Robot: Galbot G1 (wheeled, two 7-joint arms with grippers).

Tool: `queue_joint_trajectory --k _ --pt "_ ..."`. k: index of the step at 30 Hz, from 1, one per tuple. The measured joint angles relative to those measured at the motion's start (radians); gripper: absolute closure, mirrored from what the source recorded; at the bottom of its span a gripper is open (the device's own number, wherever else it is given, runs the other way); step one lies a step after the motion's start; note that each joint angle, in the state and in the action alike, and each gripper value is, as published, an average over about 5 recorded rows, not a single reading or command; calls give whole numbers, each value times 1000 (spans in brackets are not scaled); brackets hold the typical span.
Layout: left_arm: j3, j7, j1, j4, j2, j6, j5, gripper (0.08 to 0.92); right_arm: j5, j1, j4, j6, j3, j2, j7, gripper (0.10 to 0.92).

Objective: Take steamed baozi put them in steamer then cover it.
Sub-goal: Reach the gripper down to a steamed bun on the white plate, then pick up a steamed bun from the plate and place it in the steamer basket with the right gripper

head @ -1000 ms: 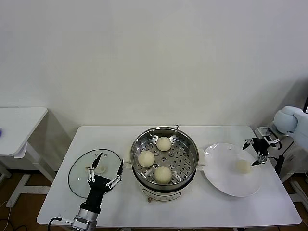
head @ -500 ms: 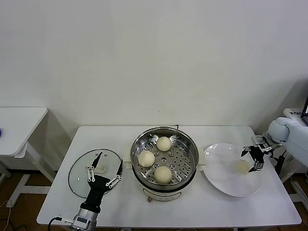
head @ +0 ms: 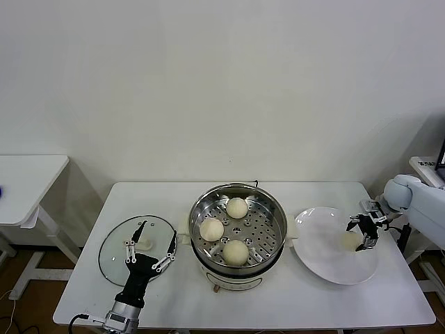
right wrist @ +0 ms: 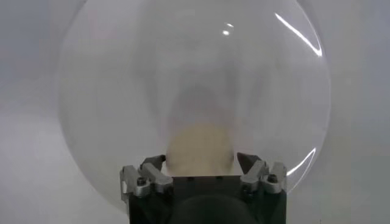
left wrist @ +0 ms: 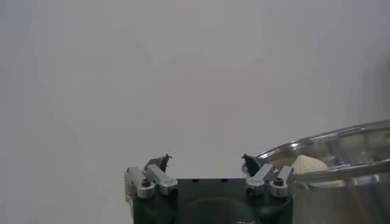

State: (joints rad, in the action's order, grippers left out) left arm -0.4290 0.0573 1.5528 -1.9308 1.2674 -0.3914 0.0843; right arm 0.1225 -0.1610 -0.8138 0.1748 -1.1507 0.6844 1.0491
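Three steamed baozi point(head: 237, 207) point(head: 211, 229) point(head: 236, 252) lie in the shiny steamer point(head: 195, 212) at the table's middle. Another steamed baozi point(head: 350, 241) point(right wrist: 201, 146) rests on the white plate point(head: 327, 268). My right gripper point(head: 361, 234) point(right wrist: 201, 159) is down on the plate, its jaws open on either side of this bun, very close to its sides. The glass cover point(head: 118, 254) lies flat left of the steamer. My left gripper point(head: 158, 234) point(left wrist: 205, 159) hovers open over the cover's near-right part, holding nothing.
The steamer's rim point(left wrist: 341, 176) with a bun point(left wrist: 308, 164) behind it shows in the left wrist view. A second white table point(head: 28, 177) stands off to the left. The plate point(right wrist: 122, 91) reaches close to the table's right edge.
My right gripper has come down and in over the plate, and its jaws are still wide open around the bun. The left arm has not moved.
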Motion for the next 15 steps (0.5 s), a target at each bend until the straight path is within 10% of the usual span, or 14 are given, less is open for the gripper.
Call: queue_joint_trajectory --k 15 --pt "1 2 -6 -5 -1 -2 0 177 32 -127 -116 -54 -66 -53 76 389"
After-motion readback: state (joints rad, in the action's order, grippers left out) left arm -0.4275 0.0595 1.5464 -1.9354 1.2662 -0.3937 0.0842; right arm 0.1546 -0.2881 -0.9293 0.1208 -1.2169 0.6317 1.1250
